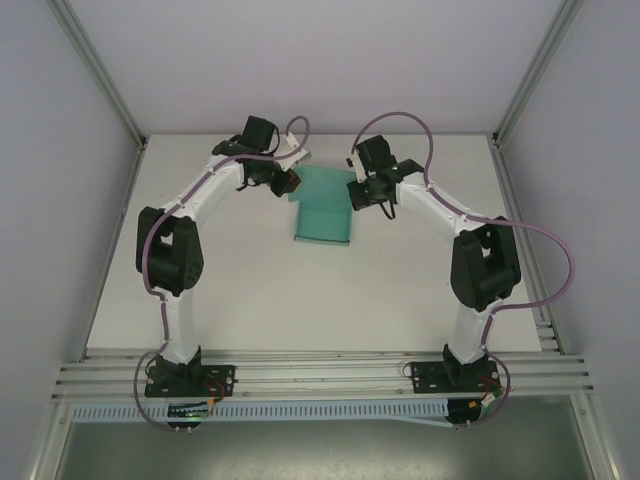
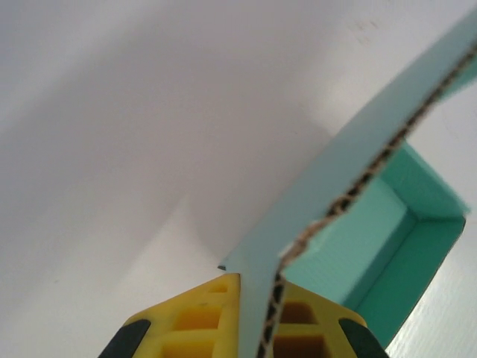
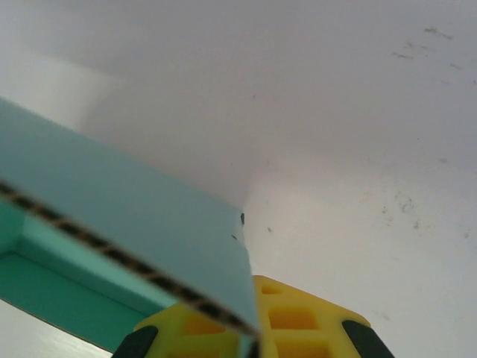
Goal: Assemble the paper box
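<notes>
We are pinching with the left gripper (image 2: 257,298): its yellow fingers (image 2: 197,317) are pressing together on a thin flap of the paper box (image 2: 373,246). The flap's corrugated edge is running up and away to the right from between them. Just beyond that flap, to the right of the fingers, the box's teal interior is lying open with low walls standing around it.

The right gripper (image 3: 253,332) is likewise clamping a flap of the paper box (image 3: 127,216) between its yellow fingers (image 3: 298,321). That flap is stretching away to the left, with the folded body below it.

From above, we are seeing the left gripper (image 1: 285,183) and right gripper (image 1: 357,192) flanking the paper box (image 1: 322,215). It is sitting between them on the white table (image 1: 250,290) and reaching back toward the arm bases.
</notes>
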Available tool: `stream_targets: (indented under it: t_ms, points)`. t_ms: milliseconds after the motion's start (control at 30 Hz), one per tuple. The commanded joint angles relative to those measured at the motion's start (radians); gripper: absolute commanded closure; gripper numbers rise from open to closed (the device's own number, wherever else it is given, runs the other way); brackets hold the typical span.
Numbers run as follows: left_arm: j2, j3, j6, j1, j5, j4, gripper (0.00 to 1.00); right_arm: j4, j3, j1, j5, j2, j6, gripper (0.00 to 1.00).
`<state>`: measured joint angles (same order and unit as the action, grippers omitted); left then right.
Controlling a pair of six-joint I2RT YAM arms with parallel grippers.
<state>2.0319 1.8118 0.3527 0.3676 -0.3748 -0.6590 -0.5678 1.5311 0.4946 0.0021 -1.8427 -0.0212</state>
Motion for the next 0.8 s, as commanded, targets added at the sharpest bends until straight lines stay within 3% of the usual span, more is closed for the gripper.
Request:
stream_targets:
  t_ms: [0, 167, 333, 533, 767]
  points:
    - [0.021, 0.057, -0.269, 0.036, 0.132, 0.042, 1.00, 0.130, 0.029, 0.028, 0.038, 0.025, -0.270, 1.00]
    - [0.048, 0.041, -0.456, 0.109, 0.332, 0.068, 1.00, 0.196, 0.063, 0.063, 0.116, -0.022, -0.399, 1.00]
    - [0.099, 0.033, -0.617, 0.129, 0.309, 0.071, 1.00, 0.203, 0.092, 0.086, 0.144, -0.083, -0.483, 1.00]
    - [0.118, -0.003, -0.693, 0.131, 0.266, 0.105, 1.00, 0.288, 0.034, 0.097, 0.147, -0.104, -0.561, 1.00]
    - [0.053, -0.141, -0.804, 0.131, 0.198, 0.216, 1.00, 0.326, -0.055, 0.155, 0.233, -0.080, -0.535, 1.00]
